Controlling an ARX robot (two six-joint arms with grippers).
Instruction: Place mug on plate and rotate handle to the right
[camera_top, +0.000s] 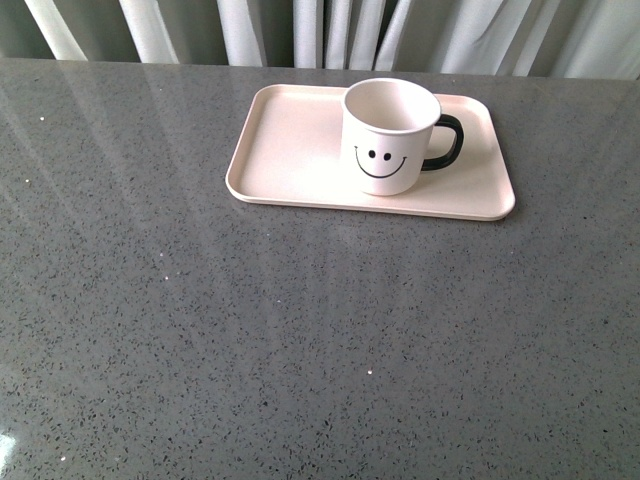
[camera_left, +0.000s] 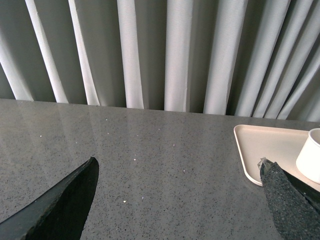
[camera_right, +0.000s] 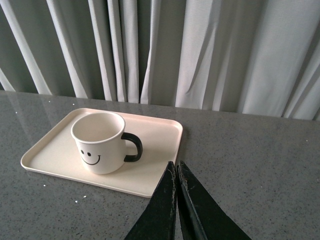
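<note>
Grippers: neither shows in the front view; left gripper (camera_left: 177, 200) jaws wide apart, right gripper (camera_right: 177, 200) jaws pressed together, both holding nothing.
Mug: the mug (camera_top: 388, 135) stands upright on the plate (camera_top: 285, 150), upper centre of frame.
Handle: the handle (camera_top: 447, 142) points frame-right.
Progress: task looks complete.
Surroundings: bare grey table (camera_top: 300, 340); curtain (camera_top: 320, 30) behind; nothing obstructs.

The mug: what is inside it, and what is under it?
The mug looks empty: only its cream inner wall shows, though its bottom is hidden by the rim. It stands upright on the pink plate, which rests on the grey table.
</note>
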